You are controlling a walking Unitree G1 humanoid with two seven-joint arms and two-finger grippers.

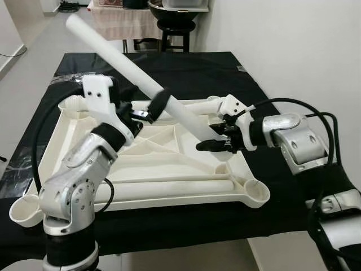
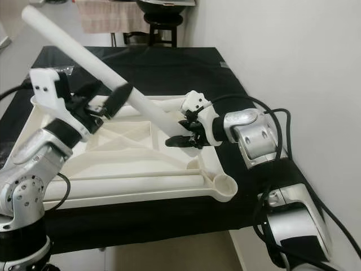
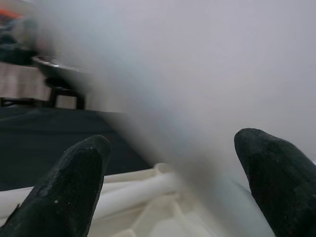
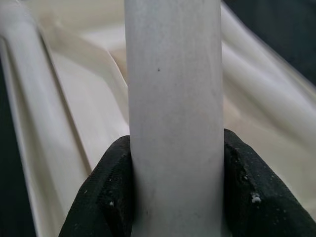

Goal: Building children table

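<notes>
A long white table leg slants up and away to the left over the upturned white table top, which lies on a black-covered table. My right gripper is shut on the leg's lower end, above the top's right side; its black fingers press both sides of the tube. My left gripper straddles the leg near its middle. It is open, with fingertips standing wider than the tube.
A second white leg lies along the top's near edge, between round corner sockets. The black cloth extends beyond the top. A dark stool stands behind the table and a white wall rises on the right.
</notes>
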